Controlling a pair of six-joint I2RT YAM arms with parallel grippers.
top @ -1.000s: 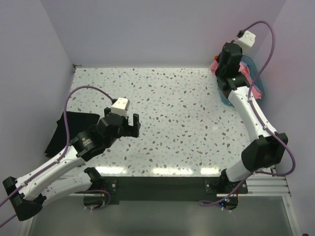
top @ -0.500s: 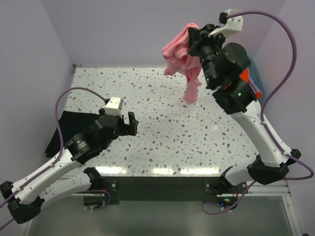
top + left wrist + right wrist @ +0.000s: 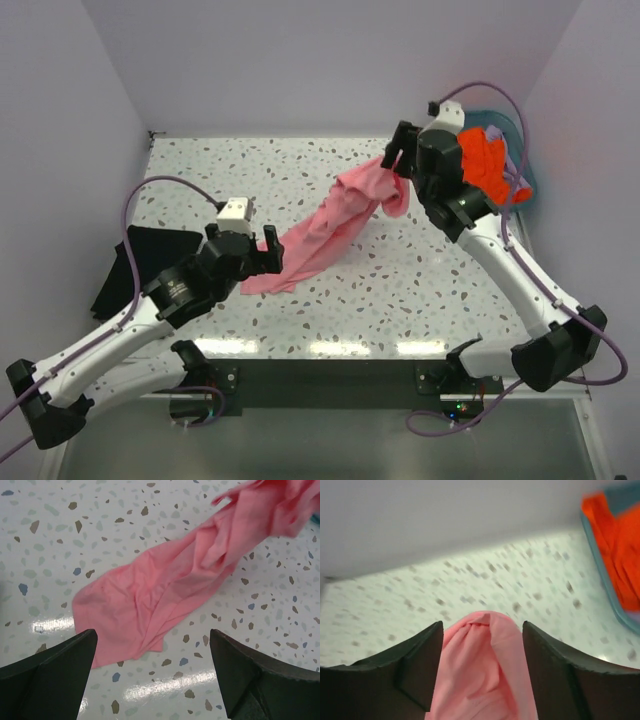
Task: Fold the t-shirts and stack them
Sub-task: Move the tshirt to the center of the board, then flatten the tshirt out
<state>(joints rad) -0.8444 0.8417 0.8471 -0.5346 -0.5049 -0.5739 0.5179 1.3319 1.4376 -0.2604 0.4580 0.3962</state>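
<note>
A salmon-pink t-shirt (image 3: 320, 235) trails in a long rumpled strip across the table, its lower end flat just in front of my left gripper (image 3: 268, 250). That gripper (image 3: 152, 631) is open and hovers over the pink t-shirt's (image 3: 165, 585) near edge. The strip's upper end rises between the fingers of my right gripper (image 3: 393, 160), whose jaws stand apart around the bunched pink t-shirt (image 3: 485, 675); the right gripper (image 3: 482, 625) is open. A black t-shirt (image 3: 140, 262) lies folded at the left edge. An orange t-shirt (image 3: 482, 160) and a bit of lavender t-shirt (image 3: 514, 190) sit in the basket.
The teal plastic basket (image 3: 528, 175) stands at the back right corner, close behind the right arm; its rim (image 3: 600, 575) shows in the right wrist view beside the orange cloth (image 3: 620, 550). Walls close in the table on the left, back and right.
The right arm has swung down from high in the air, laying the pink t-shirt across the table toward the left gripper, and its jaws have opened. The left arm has barely moved.
</note>
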